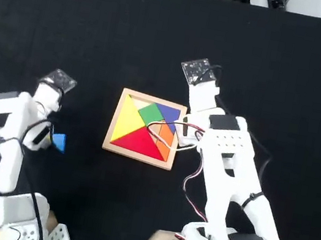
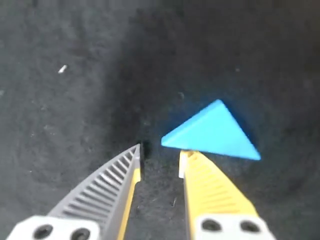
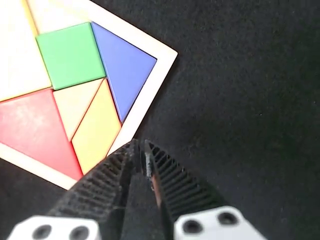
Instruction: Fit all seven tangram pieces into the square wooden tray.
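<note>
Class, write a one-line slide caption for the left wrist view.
Left hand open at the edge of the blue triangle on black cloth.

The square wooden tray [image 1: 135, 155] lies flat, holding a yellow triangle [image 1: 126, 119], a red triangle [image 1: 141, 141], a green square [image 1: 151, 113], a dark blue triangle [image 1: 169, 114] and an orange parallelogram [image 1: 164, 142], while the light blue triangle [image 2: 212, 132] lies flat well apart from it.

blue triangle [image 2: 212, 131], black table [image 1: 295, 63]
</note>
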Robot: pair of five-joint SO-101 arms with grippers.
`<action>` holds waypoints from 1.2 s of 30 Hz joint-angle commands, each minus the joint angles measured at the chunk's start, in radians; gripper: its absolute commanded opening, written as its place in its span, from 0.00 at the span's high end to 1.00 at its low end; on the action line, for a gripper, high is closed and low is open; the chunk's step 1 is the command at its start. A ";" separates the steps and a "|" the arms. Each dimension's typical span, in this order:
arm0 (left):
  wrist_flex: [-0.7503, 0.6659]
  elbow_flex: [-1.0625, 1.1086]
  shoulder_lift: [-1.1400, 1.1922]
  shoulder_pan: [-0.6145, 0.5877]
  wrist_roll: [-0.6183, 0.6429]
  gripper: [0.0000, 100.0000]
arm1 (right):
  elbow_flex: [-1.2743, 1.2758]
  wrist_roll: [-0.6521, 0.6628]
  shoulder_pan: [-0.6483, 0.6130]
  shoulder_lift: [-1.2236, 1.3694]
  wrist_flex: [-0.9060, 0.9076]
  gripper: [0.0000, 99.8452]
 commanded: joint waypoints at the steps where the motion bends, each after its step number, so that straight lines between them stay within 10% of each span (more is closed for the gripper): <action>1: -0.011 -0.107 0.046 0.024 0.086 0.87 | -0.002 -0.003 0.006 -0.001 -0.018 0.99; 28: 0.287 -0.231 -0.183 0.329 0.445 0.86 | 0.041 0.003 0.006 -0.001 -0.097 0.99; 36: 0.262 -0.042 -0.362 0.461 0.408 0.69 | 0.047 0.003 -0.026 -0.001 -0.095 0.99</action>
